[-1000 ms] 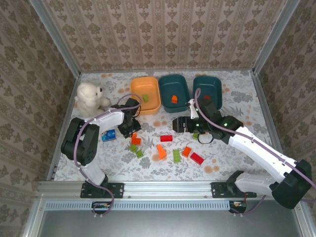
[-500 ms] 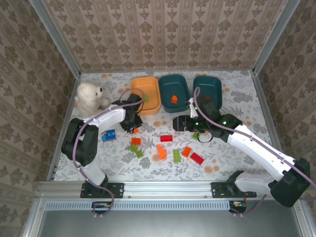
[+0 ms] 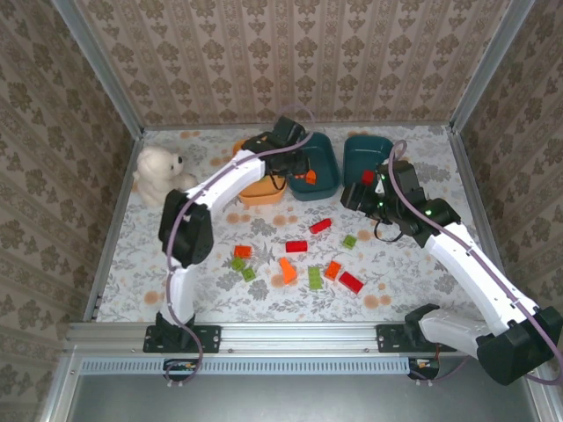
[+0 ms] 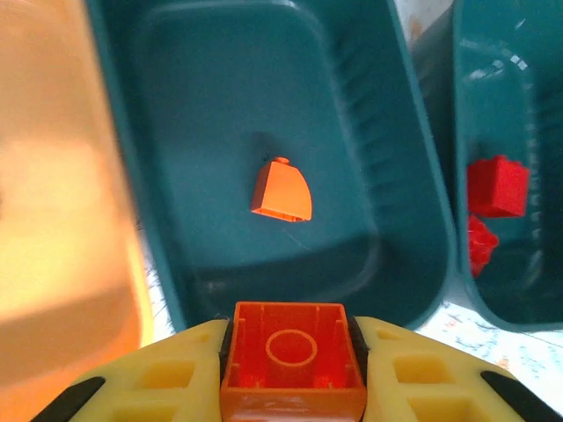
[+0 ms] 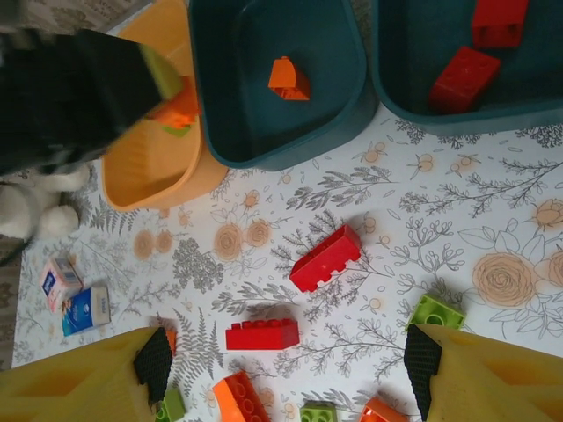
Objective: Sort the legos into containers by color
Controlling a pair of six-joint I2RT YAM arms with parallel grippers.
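The left gripper point(image 4: 295, 360) is clamped on an orange brick point(image 4: 293, 347), low in its wrist view, at the near rim of the middle teal tray point(image 4: 352, 97), where one orange piece point(image 4: 281, 189) lies. Two reds point(image 5: 464, 79) sit in the right tray point(image 5: 545, 79). The right gripper point(image 5: 286, 360) hangs wide open and empty. Some ten bricks point(image 3: 296, 246) lie loose on the table point(image 3: 176, 264), so it looks like early days.

Left gripper point(image 4: 293, 374) carried an orange brick point(image 4: 293, 352) over the middle teal tray point(image 4: 220, 105).

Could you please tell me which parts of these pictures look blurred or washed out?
Left wrist view: orange tray blurred and glaring, held orange brick sharp. Right wrist view: left arm a dark smear, loose red brick crisp. Top view: evenly lit, sharp.
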